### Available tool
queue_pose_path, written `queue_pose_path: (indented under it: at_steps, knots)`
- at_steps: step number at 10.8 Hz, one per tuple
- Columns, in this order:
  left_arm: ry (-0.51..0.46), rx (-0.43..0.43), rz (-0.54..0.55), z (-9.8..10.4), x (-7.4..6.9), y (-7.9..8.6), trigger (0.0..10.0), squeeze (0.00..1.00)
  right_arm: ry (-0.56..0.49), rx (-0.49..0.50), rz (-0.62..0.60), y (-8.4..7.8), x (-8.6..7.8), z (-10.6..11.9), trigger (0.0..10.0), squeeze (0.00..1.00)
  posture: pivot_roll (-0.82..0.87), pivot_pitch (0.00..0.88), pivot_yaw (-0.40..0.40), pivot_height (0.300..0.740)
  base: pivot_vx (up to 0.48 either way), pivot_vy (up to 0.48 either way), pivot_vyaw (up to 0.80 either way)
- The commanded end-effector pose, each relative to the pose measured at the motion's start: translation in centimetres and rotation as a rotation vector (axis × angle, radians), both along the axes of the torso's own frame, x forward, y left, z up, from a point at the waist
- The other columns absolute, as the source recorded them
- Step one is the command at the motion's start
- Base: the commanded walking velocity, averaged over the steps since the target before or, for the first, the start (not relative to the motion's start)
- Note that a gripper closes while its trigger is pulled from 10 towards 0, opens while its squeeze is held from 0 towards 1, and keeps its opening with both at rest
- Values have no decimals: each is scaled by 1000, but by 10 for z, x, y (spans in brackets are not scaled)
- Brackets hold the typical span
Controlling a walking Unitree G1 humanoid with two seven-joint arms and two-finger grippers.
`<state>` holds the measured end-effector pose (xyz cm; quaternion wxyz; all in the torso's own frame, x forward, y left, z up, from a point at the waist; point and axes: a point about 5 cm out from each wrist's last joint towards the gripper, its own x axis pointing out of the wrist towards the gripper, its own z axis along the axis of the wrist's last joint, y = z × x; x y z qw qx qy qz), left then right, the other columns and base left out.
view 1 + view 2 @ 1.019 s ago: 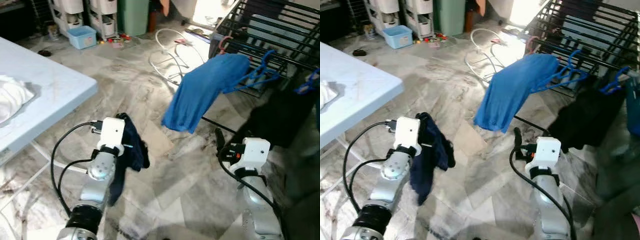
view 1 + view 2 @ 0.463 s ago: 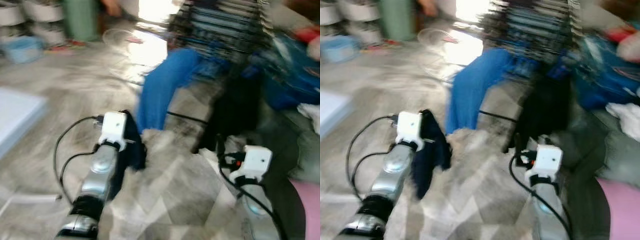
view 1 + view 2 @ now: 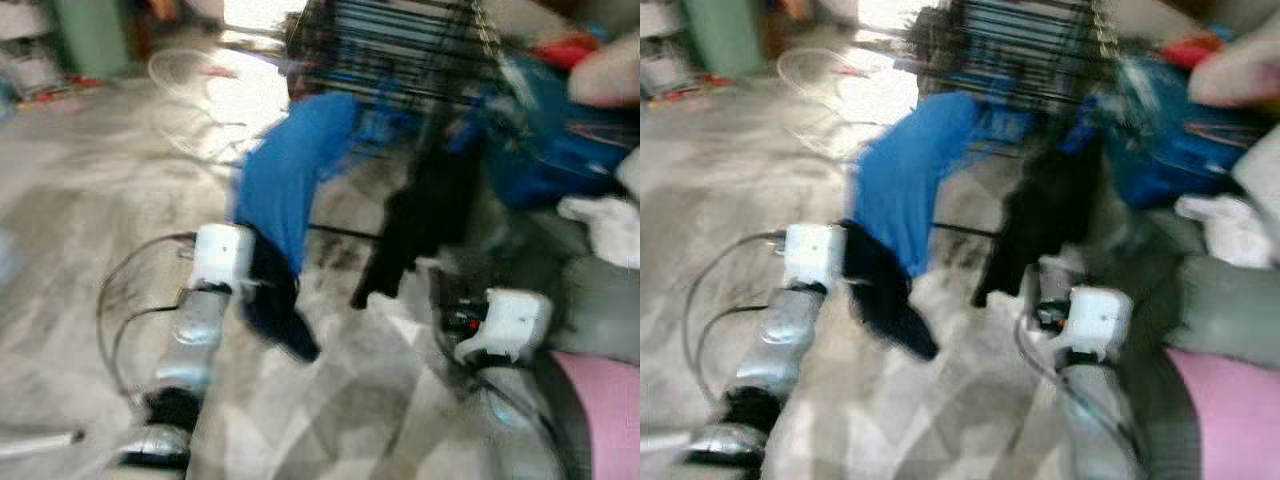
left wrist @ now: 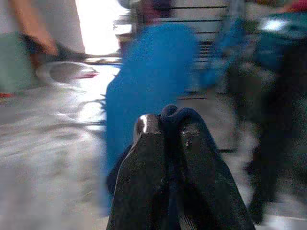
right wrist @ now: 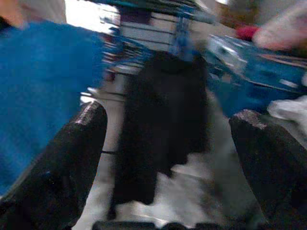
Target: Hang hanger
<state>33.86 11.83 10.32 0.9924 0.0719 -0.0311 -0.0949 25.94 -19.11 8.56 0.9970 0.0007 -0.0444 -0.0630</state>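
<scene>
In the blurred head views, the left end effector carries a dark navy garment that dangles below it over the marble floor, while a black wire drying rack stands ahead and somewhat to the robot's right, its bars running crosswise to the line of approach. A blue shirt and a black garment already hang from the rack's near edge, with what look like blue hangers at their tops, too smeared to be sure. The left arm is the one loaded; the left end effector sits nearer the rack. No hanger can be made out inside the navy garment. In the left wrist view, the two black fingers are pinched together on a fold of the navy cloth, with the blue shirt straight ahead beyond them. In the right wrist view, the fingers stand wide apart with nothing between them, looking at the black garment and the rack bars above it. A heap of blue, white and red laundry lies right of the rack; whether a basket holds it is unclear.
</scene>
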Motion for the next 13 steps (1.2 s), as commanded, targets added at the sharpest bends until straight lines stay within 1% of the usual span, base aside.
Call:
queue_pose_path:
  at_steps: [1,2,3,7,11,13]
  knots:
    - [-42,16,14,9,3,9,10000,0,-17,6,12,5,2,4,10000,0,150,97,-100,740,292,0,0]
    - [-37,15,11,7,3,9,10000,0,-14,8,9,6,0,3,10000,0,147,99,-96,740,300,266,0]
    - [-31,14,8,6,2,9,10000,0,-9,9,6,5,-1,2,10000,0,145,99,-93,740,277,390,-587]
    - [-36,37,1,6,6,6,10000,0,-8,9,-10,4,-5,0,10000,0,137,89,-84,740,276,394,-783]
    - [-49,68,35,8,9,11,10000,0,-13,12,-18,4,-5,0,10000,0,139,81,-75,740,271,385,-752]
    - [-54,77,38,5,7,8,10000,0,-12,11,-17,5,-6,-1,10000,0,139,70,-72,740,0,0,0]
